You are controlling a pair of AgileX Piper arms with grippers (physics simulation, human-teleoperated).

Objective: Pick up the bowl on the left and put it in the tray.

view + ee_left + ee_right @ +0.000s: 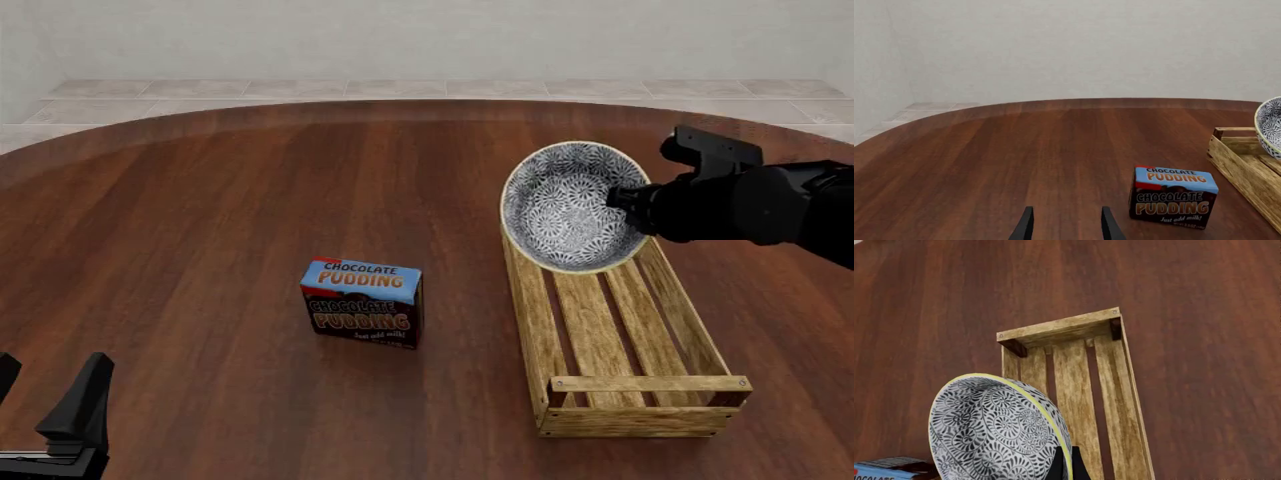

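The bowl [567,205], patterned blue and white with a pale rim, hangs tilted on its side above the far end of the tray [531,320]. My right gripper [625,200] is shut on the bowl's right rim. In the right wrist view the bowl [994,430] fills the lower left, its rim pinched in the gripper [1066,465], with the tray [1074,330] below it. My left gripper [47,390] stands open and empty at the near left table edge. In the left wrist view the left gripper [1066,229] holds nothing, and the bowl [1271,125] and tray [1244,170] show at the edge.
A chocolate pudding box [363,302] stands on the dark wood table between the left gripper and the tray. It also shows in the wrist views as the pudding box [1174,197] and the pudding box [887,470]. The round table's far edge [400,108] meets a tiled floor.
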